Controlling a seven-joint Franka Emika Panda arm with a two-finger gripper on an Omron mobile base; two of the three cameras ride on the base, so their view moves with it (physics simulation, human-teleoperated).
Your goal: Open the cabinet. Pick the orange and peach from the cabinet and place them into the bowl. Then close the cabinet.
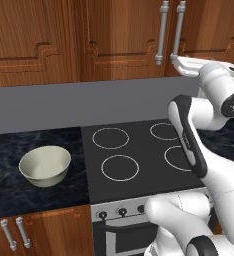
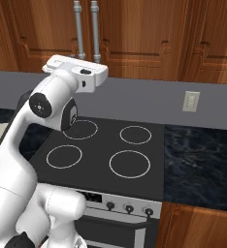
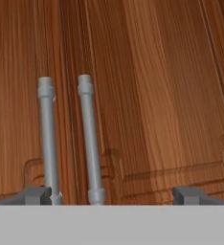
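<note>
Cabinet (image 1: 139, 40): shut, both doors flush, mounted above the stove (image 1: 139, 155); orange and peach presumably inside, unseen. Bowl (image 1: 45, 166): on the dark tabletop (image 1: 19, 150) left of the stove, well apart from the arm.

Two bar handles (image 3: 90, 139) run vertically, side by side at the door seam.

Tool (image 3: 114, 195): jaws spread wide, nothing held, facing the doors just short of them. Handles sit toward its left fingertip (image 3: 37, 194), lower ends level with the tips. Judgement: shift left to straddle one bar.
</note>
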